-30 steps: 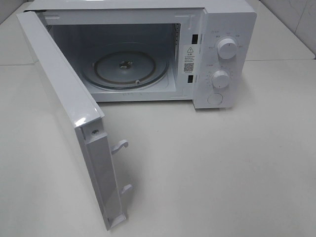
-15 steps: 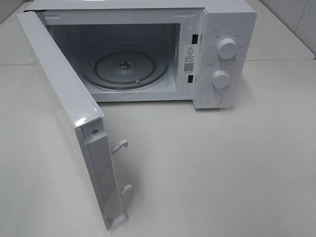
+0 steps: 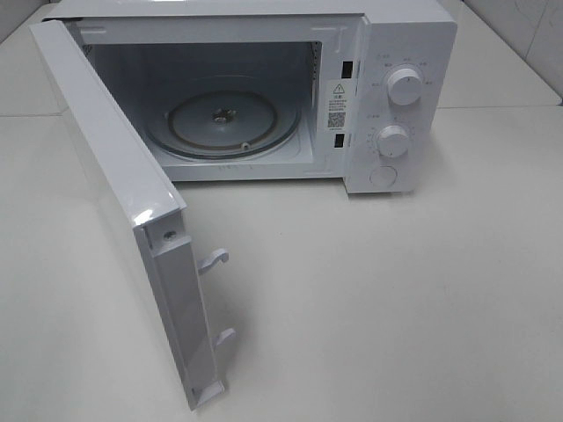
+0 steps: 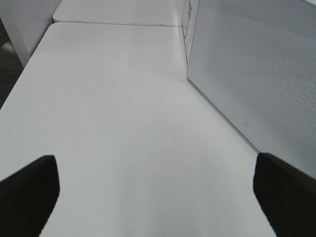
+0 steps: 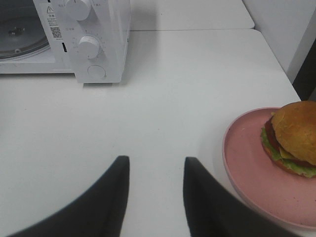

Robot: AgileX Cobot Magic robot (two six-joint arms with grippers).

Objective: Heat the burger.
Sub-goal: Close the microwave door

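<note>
The white microwave oven (image 3: 264,97) stands on the pale desk (image 3: 396,299) with its door (image 3: 123,202) swung wide and the round glass turntable (image 3: 222,121) bare inside. The burger with a golden-brown bun and green and yellow fillings (image 5: 292,138) sits on a pink round plate (image 5: 256,173) beside the right pincer (image 5: 154,197), whose dark fingers stand partly apart around nothing. The left pincer (image 4: 153,197) gapes wide over bare desk beside the door.

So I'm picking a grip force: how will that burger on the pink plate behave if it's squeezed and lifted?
The burger is probably soft: its domed bun looks likely to dent under a firm squeeze. Its stacked layers, with green and yellow fillings showing at the edge, may slide apart if tilted. The glossy bun could be slightly slippery, so lifting the pink plate might be safer.
</note>
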